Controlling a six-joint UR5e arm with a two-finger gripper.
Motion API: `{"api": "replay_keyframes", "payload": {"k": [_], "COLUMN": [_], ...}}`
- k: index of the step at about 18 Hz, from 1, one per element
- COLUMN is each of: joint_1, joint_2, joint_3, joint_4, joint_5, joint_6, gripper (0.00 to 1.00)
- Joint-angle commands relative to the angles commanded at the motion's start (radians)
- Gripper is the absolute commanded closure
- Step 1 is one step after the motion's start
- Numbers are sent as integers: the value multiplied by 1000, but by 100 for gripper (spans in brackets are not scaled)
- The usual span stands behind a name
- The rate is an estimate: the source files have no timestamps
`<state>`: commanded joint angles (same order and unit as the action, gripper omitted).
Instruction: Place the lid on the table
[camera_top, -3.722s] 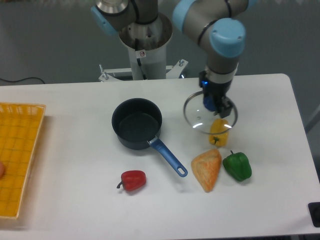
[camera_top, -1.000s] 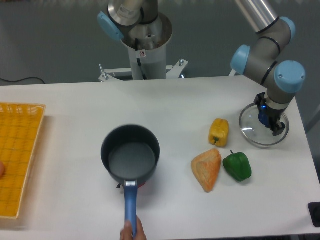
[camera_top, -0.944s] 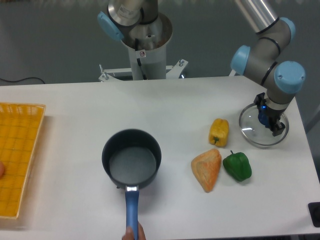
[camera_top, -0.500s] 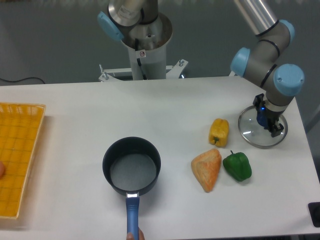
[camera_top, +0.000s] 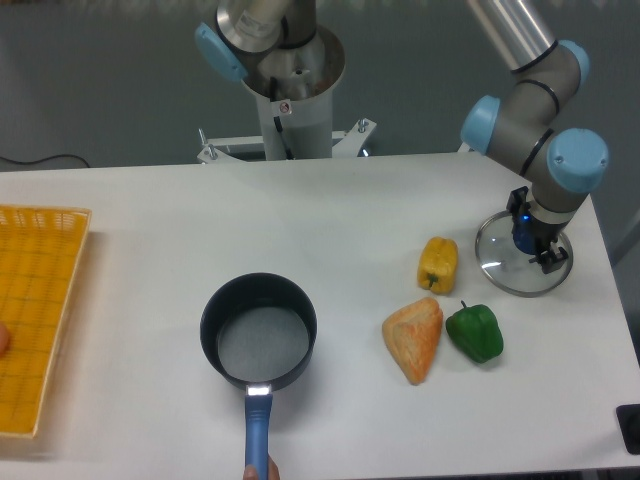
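Shifted left, saucepan (camera_top: 258, 332) empty; lid (camera_top: 500, 268) on table (camera_top: 150, 240)

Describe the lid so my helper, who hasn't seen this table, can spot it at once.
Look to the white table's far right edge, under the arm's pincer. The lid lies right of the yellow pepper and above the green pepper: the only clear glass disc, metal-rimmed.

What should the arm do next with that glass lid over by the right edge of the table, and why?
Probably let go of the knob and lift straight up. The lid looks to lie flat on the white table, clear of the yellow pepper and green pepper, so the placing seems done. The gripper sits over the lid's centre; whether its jaws have already opened cannot be told from here.
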<state>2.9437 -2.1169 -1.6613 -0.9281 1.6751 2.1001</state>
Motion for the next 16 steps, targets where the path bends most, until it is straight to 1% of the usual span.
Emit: {"api": "replay_keyframes", "payload": {"k": [1, 2, 5, 8, 11, 13, 16], "joint_1": [-2, -3, -8, -9, -34, -66, -93], "joint_2": [3, 6, 14, 37, 57, 80, 127], "joint_3": [2, 2, 6, 11, 18, 17, 21], "joint_4": [0, -2, -2, -3, -5, -5, -14], "joint_5": [-2, -2, -3, -6, -9, -9, -9], "joint_6": [-2, -5, -9, -9, -31, -52, -57], "gripper": [9, 1, 0, 0, 0, 0, 0]}}
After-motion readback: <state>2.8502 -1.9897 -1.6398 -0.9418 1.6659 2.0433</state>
